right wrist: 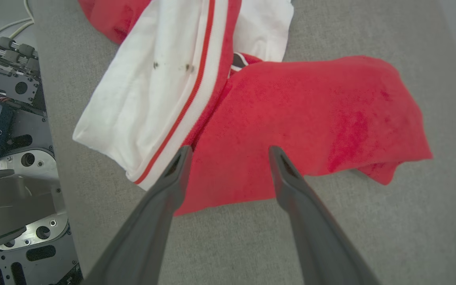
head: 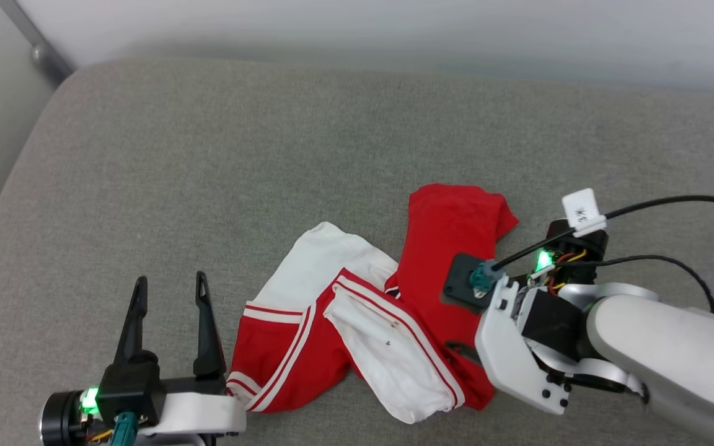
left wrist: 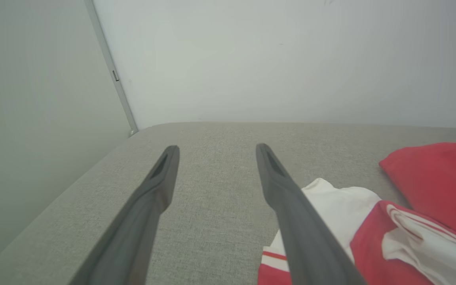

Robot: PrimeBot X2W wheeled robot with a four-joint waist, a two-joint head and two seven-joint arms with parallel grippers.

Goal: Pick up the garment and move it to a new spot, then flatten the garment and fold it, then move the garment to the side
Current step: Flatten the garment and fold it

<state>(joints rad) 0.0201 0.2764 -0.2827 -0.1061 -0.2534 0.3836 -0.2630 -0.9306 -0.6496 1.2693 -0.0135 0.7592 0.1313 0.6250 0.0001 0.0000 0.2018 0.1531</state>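
**Left gripper point(head: 171, 280) beside the garment point(head: 437, 229), right gripper point(right wrist: 230, 149) above it**

The left gripper sits at the near edge of the grey cushion point(head: 208, 155), left of middle; its fingers are spread wide, hold nothing, and point toward the far edge. The garment begins just beside it on the right; it lies crumpled along the near edge, its long axis slanting off toward the far right, white sleeves bunched mid-way, red body at the far end. The right gripper hangs over that red part, jaws wide apart and empty, tips straddling the fold close to its edge; I judge this arm the nearer for the pick-up. Its black cables point(head: 642, 207) arch above the cushion's right side; the robot's base point(right wrist: 10, 158) borders the near edge.
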